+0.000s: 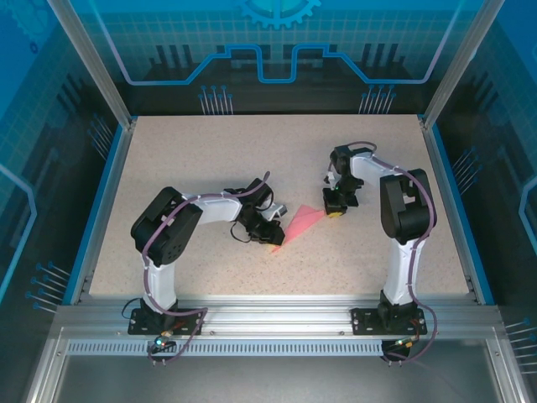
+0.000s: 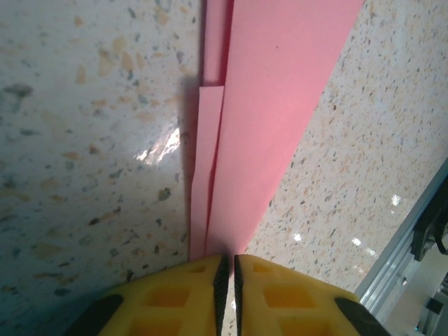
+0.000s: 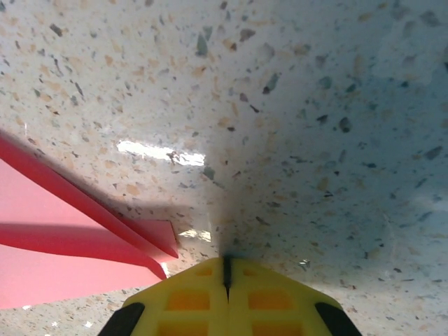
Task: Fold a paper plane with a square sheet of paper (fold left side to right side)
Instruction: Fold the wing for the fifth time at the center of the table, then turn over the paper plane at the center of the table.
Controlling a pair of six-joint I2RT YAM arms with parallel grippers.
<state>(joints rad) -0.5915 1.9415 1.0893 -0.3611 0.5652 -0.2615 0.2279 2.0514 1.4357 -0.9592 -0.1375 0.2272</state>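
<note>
Paper plane point(image 1: 302, 223) end pressed under my near-shut left jaws, right jaws shut empty beside it; I'd hold firm, press crease flat on tabletop point(image 1: 210, 168).

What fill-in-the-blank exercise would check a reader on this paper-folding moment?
1. The paper plane is ___ in colour.
2. The left claw presses on the plane's ___ end, not its wide one.
3. The right claw is ___, beside the paper and holding nothing.
Missing words: pink; narrow; shut.
</note>
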